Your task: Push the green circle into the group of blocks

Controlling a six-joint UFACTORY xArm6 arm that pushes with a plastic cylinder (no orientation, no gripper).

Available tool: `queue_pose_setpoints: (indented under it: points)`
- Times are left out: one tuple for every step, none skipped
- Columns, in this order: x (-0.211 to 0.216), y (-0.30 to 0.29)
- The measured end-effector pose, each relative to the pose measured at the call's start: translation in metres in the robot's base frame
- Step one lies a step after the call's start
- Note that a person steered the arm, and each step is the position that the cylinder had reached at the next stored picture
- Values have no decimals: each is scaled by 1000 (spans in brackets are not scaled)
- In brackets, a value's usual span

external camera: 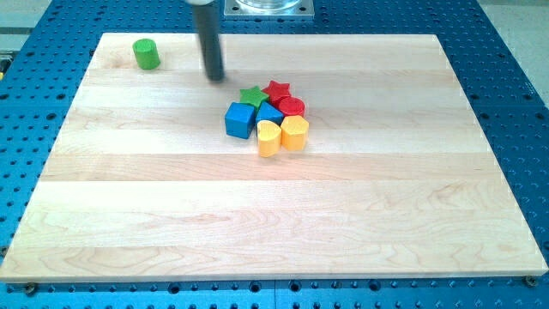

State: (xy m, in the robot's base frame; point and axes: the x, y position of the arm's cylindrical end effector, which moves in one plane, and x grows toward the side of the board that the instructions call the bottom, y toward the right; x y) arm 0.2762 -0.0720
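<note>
The green circle (147, 54) stands alone near the board's top left corner. My tip (214, 79) is to its right and slightly lower, apart from it, and up-left of the group. The group sits near the board's middle: a green star (251, 94), a red star (277, 88), a red round block (292, 106), a blue cube (241, 119), a second blue block (269, 113), a yellow heart (268, 137) and another yellow block (294, 133), all packed together.
The wooden board (274, 215) lies on a blue perforated table (515, 103). The arm's metal base (268, 7) shows at the view's top centre.
</note>
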Motion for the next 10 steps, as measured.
queue_pose_setpoints:
  points:
    - [-52,-16]
    - [-57,-92]
    - [-23,-148]
    - [33,-155]
    - [-3,-157]
    - [-1,-185]
    - [14,-199]
    - [48,-187]
    - [58,-151]
    - [117,-135]
